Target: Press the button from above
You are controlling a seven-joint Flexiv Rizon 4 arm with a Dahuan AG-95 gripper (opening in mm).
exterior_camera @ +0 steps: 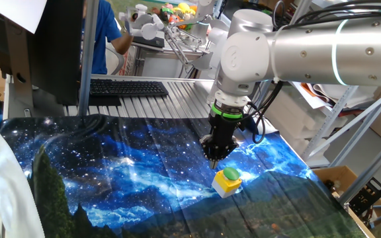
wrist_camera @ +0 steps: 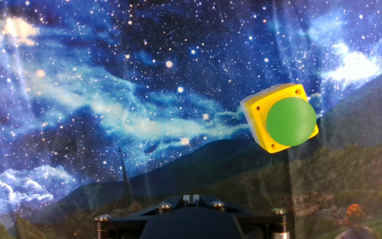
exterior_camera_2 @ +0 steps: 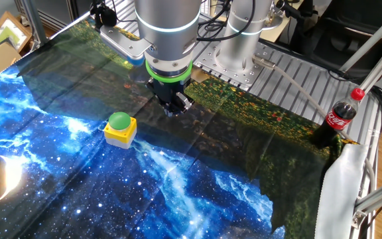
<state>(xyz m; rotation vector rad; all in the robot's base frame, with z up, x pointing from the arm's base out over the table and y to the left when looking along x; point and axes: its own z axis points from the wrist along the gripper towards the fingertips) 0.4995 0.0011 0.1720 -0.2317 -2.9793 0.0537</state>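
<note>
**Gripper hanging above and beside the button, no contact**

The round green domed button [exterior_camera_2: 119, 121] in its small yellow plastic box is sitting on the starry blue printed cloth [exterior_camera_2: 78, 192]. It looks rigid but light, likely sliding if pushed off-centre; pressing squarely on the dome's crown seems best. The black two-finger gripper [exterior_camera_2: 175, 106] is hovering nearby, touching nothing; its fingers are closed.

Cola bottle [exterior_camera_2: 337, 118], red label, Coca-Cola script
</note>
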